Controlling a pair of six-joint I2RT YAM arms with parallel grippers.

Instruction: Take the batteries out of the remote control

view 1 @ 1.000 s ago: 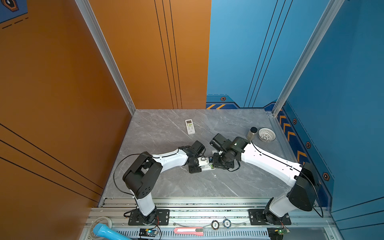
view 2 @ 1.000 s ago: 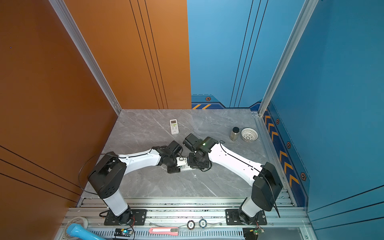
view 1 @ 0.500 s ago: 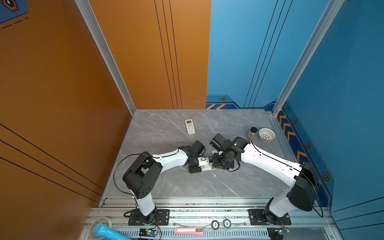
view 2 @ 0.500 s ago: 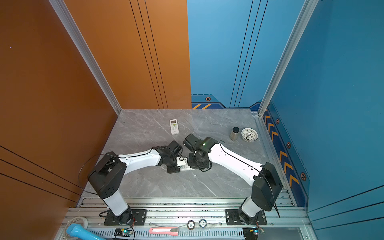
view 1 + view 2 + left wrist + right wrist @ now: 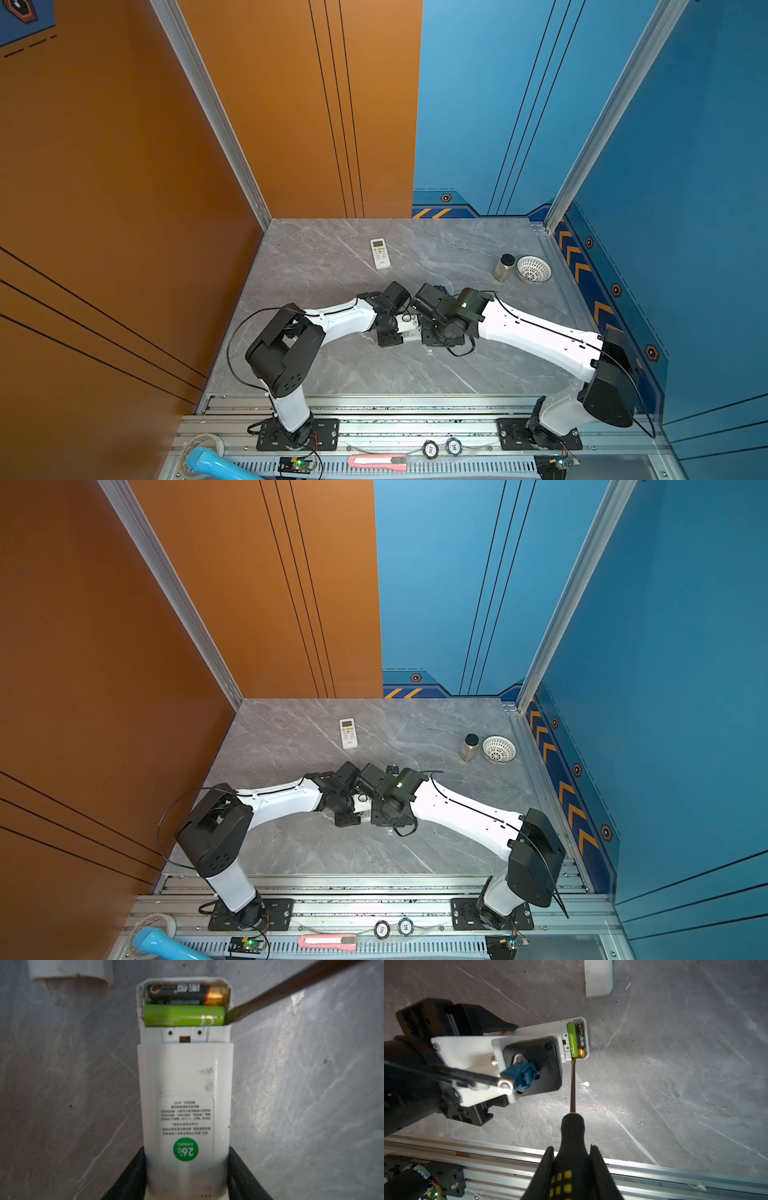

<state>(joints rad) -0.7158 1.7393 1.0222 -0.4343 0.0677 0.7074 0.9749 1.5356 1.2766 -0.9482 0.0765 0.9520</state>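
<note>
DESK: How do the batteries look?
PHOTOGRAPHER: Two lie side by side in the open compartment at one end of the white remote control, back-up on the grey table: a lime green battery and, outermost, a black battery with a gold end.
DESK: The grippers?
PHOTOGRAPHER: The left gripper pinches the remote's opposite end. The right gripper clamps the handle of a black-and-yellow screwdriver, its tip touching the green battery's end.
DESK: Anything obscured?
PHOTOGRAPHER: In both top views the wrists cover the compartment. A white piece nearby is cut off by the frame.
DESK: Changed since a second ago?
PHOTOGRAPHER: The right gripper has shifted and turned slightly; the left arm holds the same pose.
</note>
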